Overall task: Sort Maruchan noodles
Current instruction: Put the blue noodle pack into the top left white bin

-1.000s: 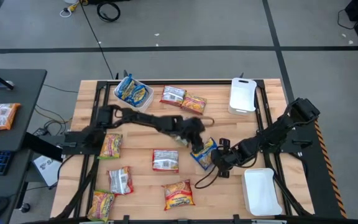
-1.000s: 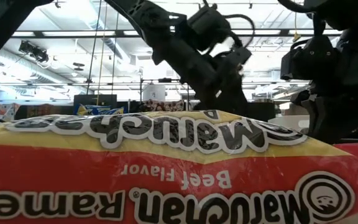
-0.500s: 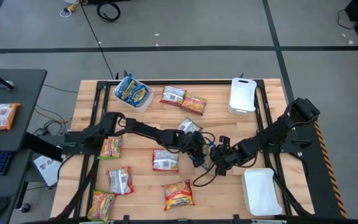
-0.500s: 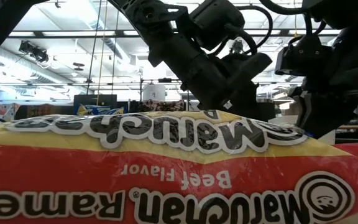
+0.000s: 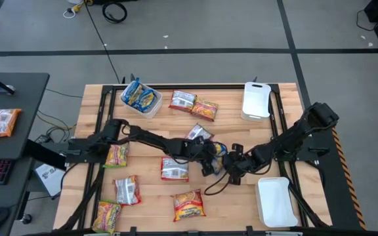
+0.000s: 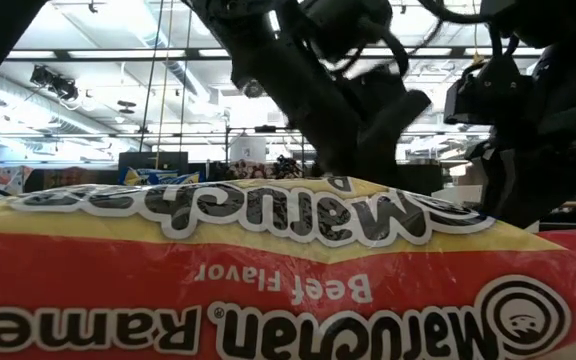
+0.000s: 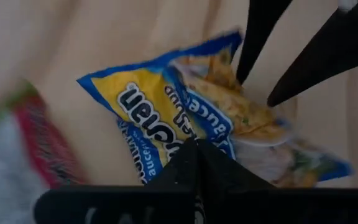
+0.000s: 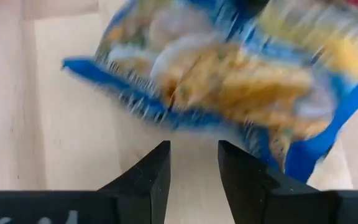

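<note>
Left gripper [image 5: 209, 164], mid-table in the high view: fingers pinched together on the near edge of the blue-and-yellow crinkly plastic noodle packet [image 7: 191, 118], seen in the left wrist view. Packet is held above the wooden table [image 5: 149, 147] between the two grippers, just right of the silver-white packet with red print [image 5: 174, 169]. Right gripper [image 5: 231, 167] just beside the packet's far end; its two dark fingers [image 8: 148, 177] stand parted, nothing between them, the packet just ahead.
</note>
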`<state>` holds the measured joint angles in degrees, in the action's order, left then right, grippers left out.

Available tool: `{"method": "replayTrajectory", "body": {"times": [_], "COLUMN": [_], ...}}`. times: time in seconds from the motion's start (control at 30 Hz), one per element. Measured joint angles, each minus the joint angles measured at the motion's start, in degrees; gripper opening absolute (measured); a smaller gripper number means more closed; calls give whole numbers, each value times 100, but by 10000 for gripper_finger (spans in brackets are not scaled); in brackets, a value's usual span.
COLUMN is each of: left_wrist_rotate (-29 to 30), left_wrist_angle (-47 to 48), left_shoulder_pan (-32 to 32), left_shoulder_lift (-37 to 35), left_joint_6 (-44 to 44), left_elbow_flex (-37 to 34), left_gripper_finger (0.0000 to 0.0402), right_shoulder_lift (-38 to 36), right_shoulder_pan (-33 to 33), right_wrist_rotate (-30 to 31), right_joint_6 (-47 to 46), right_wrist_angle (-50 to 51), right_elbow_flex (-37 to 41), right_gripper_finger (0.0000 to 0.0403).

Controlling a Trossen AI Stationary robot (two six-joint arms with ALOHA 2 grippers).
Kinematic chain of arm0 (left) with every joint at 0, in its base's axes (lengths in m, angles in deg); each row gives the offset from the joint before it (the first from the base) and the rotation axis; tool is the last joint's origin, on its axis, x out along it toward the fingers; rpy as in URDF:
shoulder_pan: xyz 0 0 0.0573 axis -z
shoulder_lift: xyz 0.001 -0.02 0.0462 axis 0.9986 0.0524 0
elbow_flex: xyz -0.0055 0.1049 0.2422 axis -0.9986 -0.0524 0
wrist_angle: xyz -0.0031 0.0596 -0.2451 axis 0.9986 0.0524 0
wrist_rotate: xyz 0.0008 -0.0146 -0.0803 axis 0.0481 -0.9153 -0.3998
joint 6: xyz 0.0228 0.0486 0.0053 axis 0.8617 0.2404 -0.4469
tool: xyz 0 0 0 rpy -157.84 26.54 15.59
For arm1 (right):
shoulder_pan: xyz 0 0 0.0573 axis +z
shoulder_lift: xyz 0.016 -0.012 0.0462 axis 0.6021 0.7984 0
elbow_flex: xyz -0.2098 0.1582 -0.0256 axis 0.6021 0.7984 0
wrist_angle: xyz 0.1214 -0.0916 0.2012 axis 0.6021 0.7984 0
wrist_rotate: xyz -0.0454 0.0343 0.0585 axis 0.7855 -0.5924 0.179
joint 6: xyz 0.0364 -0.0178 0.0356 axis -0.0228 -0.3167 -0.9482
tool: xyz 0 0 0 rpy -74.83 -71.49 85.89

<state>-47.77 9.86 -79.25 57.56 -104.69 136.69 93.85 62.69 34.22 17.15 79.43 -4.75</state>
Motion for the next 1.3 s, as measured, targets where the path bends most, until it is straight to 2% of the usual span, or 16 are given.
{"method": "replayTrajectory", "body": {"times": [0.13, 0.27, 0.37, 0.47, 0.57, 0.67, 0.73, 0.9, 1.0, 1.17, 1.3], "left_wrist_rotate": [185, 368, 773, 1532, 2628, 3558, 3900, 3971, 3975, 3948, 3584], "left_wrist_angle": [787, 2324, 3557, 4845, 5729, 6017, 6021, 5808, 5773, 6099, 6642], "left_shoulder_pan": [-60, -272, -562, -940, -1435, -2012, -2349, -2873, -3018, -3070, -3052], "left_shoulder_lift": [-622, -1335, -1884, -2337, -2654, -2773, -2751, -2400, -2191, -1885, -1719], "left_joint_6": [430, 897, 983, 978, 945, 1065, 1391, 2949, 3488, 3474, 3334], "left_elbow_flex": [10, 9, 9, 13, 8, 9, 5, 3, 4, 4, 4], "left_gripper_finger": [5, 3, 3, 2, 2, 1, 1, 1, 1, 1, 1], "right_shoulder_lift": [-104, -229, -252, -257, -257, -257, -257, -257, -257, -257, -257], "right_shoulder_pan": [9, 106, 210, 294, 348, 358, 356, 368, 460, 692, 846], "right_wrist_rotate": [-208, -304, -375, -344, -277, -58, 34, 108, 107, 110, 108], "right_joint_6": [-369, -693, -717, -717, -717, -716, -719, -1073, -1260, -1333, -1444], "right_wrist_angle": [230, 278, 56, -140, -341, -486, -550, -584, -547, -549, -531], "right_elbow_flex": [0, 0, -2, -1, -2, -2, -2, -2, -2, -2, -2], "right_gripper_finger": [137, 137, 137, 137, 137, 136, 136, 136, 136, 135, 135]}}
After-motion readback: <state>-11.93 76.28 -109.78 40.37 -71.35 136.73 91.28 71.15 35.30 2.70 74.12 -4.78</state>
